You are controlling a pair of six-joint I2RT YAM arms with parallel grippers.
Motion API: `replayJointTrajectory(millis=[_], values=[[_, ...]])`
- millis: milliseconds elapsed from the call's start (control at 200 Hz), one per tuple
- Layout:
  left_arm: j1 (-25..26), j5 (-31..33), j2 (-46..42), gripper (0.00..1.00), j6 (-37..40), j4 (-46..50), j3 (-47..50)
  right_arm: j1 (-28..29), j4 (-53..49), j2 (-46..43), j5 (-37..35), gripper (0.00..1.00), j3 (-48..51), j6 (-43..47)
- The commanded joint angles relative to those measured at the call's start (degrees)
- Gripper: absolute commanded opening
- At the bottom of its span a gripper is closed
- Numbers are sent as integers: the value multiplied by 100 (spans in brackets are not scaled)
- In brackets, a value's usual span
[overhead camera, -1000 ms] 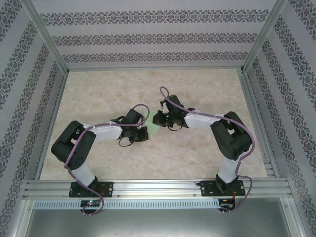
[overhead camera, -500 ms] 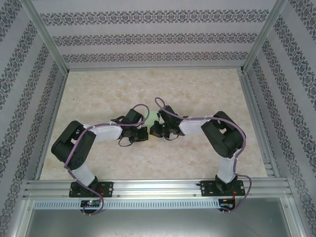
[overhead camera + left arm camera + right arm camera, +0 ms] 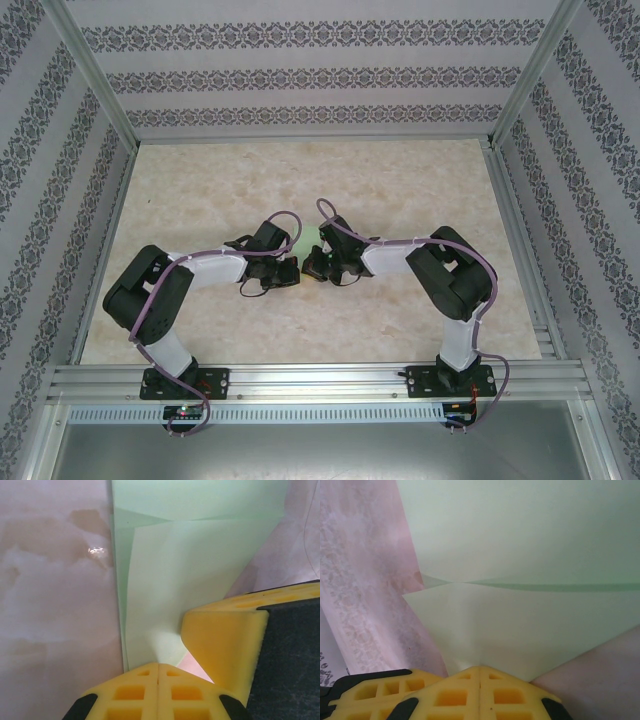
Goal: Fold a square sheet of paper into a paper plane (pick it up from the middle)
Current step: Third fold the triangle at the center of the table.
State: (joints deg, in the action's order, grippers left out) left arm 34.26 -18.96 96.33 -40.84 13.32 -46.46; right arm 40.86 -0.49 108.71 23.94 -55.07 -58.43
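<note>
On the surface [image 3: 200, 190] the left arm [image 3: 160, 290] reaches in from 8 o'clock and the right arm [image 3: 455, 280] from 4 o'clock. They meet near the centre, where the paper [image 3: 200, 555] lies. The step in hand seems to be a fold, with no plane shape yet. The left pincer [image 3: 158, 677] is pressed together on the paper's near edge. The right pincer [image 3: 480, 680] presses on the paper just beside it. The next move probably calls for sliding the shut right pincer along the fold to crease it. The paper is pale green and already layered, with one crease across it.
</note>
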Motion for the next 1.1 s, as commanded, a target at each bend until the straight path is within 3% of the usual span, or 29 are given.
replayJointTrajectory(millis=[0,310,570,919,1094], values=[[61,314,122,0,-44,757,266,-91,-573,186,-535,0,-200,292],[55,291,80,0,-55,751,450,-944,-452,292,-671,0,-225,1241],[59,257,47,0,2,775,397,-1432,-389,240,-505,0,-215,1503],[55,103,-97,0,107,856,304,-1283,-330,477,-354,0,-207,1382],[56,83,-82,0,154,925,240,-1265,-300,-23,-230,0,-250,1457]])
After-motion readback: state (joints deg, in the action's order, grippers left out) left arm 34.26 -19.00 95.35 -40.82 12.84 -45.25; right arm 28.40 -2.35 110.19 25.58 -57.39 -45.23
